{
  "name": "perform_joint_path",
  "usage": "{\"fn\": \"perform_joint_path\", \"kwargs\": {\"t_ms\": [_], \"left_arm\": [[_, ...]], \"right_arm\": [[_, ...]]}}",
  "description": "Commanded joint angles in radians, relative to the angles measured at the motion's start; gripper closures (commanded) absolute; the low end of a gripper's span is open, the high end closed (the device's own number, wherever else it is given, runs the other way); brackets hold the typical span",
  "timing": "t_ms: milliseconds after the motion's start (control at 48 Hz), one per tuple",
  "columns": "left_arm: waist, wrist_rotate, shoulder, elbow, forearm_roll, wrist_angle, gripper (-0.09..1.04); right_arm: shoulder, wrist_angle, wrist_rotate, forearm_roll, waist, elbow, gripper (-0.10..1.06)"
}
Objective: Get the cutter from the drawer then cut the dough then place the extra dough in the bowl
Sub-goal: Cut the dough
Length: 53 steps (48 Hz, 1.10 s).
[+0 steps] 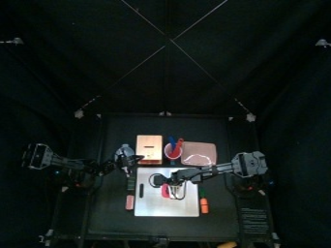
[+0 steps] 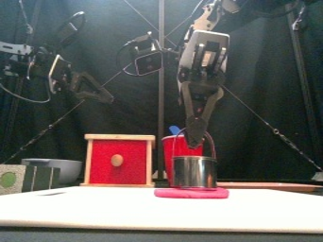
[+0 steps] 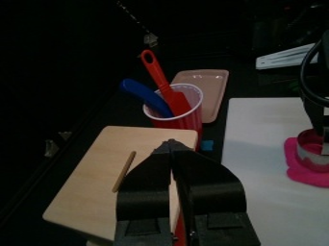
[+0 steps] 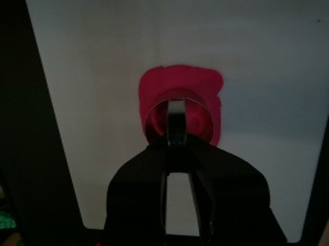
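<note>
Nearest: white cutting board point(image 2: 127, 213), front part bare. On it, flat pink dough disc point(image 2: 164, 193), lying under round metal cutter with a flat metal strap handle point(image 2: 195, 172), rim down on the dough. Right gripper point(image 2: 199, 132) directly above, jaws closed on the top of the strap handle, nothing else held. Judged step: pressing the cut. Cutter fetched; extra dough not yet moved.

Handling, judged: cutter stiff, light, smooth metal. Flat strap unlikely to swivel in the jaws; push straight down with no sideways pull. Dough soft, floppy, probably tacky. Outer ring prone to stretch or tear, best pinched at its outer edge, low against the board.

Behind: red cup with a blue and a red toy knife point(image 2: 180, 151) and pale wooden box with a red drawer front point(image 2: 120, 161). Blue-grey bowl point(image 2: 53, 170) beside the box, on the left arm's side. Flat pink tray point(image 3: 203, 85) beyond the cup. Left gripper point(image 3: 176, 154) over the box top, jaws pressed together, apparently empty.
</note>
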Motion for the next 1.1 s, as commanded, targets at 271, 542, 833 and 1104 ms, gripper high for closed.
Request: {"fn": "perform_joint_path", "kwargs": {"t_ms": [271, 542, 833, 1104], "left_arm": [[0.003, 0.0, -0.005, -0.008, 0.0, -0.008, 0.59], [0.003, 0.002, -0.005, -0.006, 0.0, -0.006, 0.59], [-0.002, 0.002, -0.003, -0.008, 0.0, -0.006, 0.59], [-0.003, 0.0, 0.003, -0.023, 0.0, -0.003, 0.57]], "right_arm": [[-0.008, -0.002, -0.002, -0.002, -0.005, -0.044, 0.46], [0.005, 0.0, 0.0, -0.002, -0.003, -0.043, 0.45], [-0.017, -0.008, 0.0, -0.002, -0.002, -0.038, 0.21], [-0.095, -0.048, -0.006, -0.032, 0.0, -0.002, 0.08]]}}
